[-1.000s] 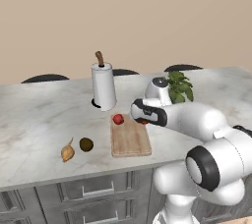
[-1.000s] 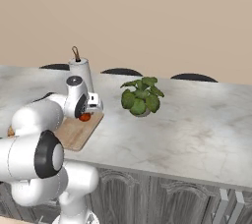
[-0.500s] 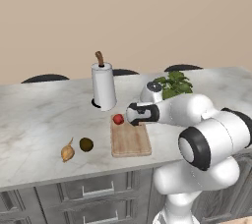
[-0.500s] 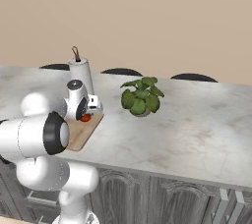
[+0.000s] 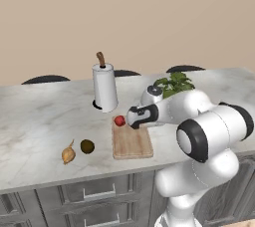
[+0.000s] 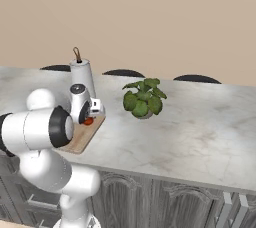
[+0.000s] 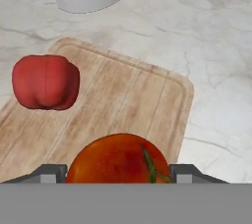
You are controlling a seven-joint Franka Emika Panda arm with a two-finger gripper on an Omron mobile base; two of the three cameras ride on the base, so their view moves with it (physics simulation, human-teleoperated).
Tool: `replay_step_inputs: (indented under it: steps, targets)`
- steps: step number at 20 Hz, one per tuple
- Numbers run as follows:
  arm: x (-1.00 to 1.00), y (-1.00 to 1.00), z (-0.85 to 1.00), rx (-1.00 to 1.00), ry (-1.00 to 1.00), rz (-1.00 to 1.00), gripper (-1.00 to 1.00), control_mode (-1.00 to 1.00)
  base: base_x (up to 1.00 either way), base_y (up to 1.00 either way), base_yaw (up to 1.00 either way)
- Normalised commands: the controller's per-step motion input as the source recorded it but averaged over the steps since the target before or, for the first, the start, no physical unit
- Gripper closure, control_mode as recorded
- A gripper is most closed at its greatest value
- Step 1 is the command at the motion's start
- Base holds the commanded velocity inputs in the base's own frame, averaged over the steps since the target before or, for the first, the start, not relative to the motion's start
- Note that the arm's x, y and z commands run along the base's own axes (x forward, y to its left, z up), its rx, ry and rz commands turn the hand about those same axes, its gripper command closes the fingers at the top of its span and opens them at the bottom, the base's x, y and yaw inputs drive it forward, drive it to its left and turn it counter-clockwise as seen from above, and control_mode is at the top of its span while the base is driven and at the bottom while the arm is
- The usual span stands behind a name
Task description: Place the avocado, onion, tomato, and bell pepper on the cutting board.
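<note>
Setting: a rendered kitchen. Evidence: a long white marble countertop over dark grey drawer-front cabinets; a white paper-towel roll on a wooden-topped holder near the countertop's rear edge; a flat light-brown wooden cutting board toward its front edge; a leafy green potted plant.
</note>
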Motion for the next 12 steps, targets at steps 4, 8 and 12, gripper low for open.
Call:
replay_step_inputs:
  steps: [4,8,12]
  targets:
    - [0.10,0.00,-0.18,0.00,-0.02,0.00,1.00,-1.00,0.00,0.00,0.00]
    - [0.10,0.00,-0.18,0.00,-0.02,0.00,1.00,-1.00,0.00,0.00,0.00]
    - [0.08,0.00,-0.18,0.00,-0.02,0.00,1.00,-1.00,0.00,0.00,0.00]
